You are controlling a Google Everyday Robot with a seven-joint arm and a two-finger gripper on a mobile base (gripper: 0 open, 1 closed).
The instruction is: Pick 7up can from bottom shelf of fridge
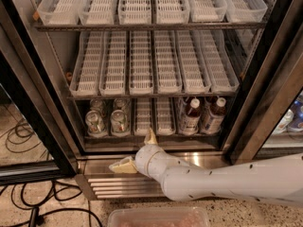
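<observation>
The fridge (47,122) stands open before me. On its bottom shelf (151,122), silvery 7up cans (94,122) with green labels stand in the two left lanes, a second front one (119,121) beside the first and more behind. My gripper (137,151) hangs in front of the shelf's lower edge, below and right of the cans and apart from them. Its two cream fingers are spread wide, one pointing up, one pointing left, with nothing between them.
Two brown bottles (191,116) with white caps stand at the right of the bottom shelf. Two upper racks of white lanes (151,65) are above. The ribbed steel base grille (118,186) is below. Black cables (28,207) lie on the floor at left. A pinkish tray (158,217) is at the bottom edge.
</observation>
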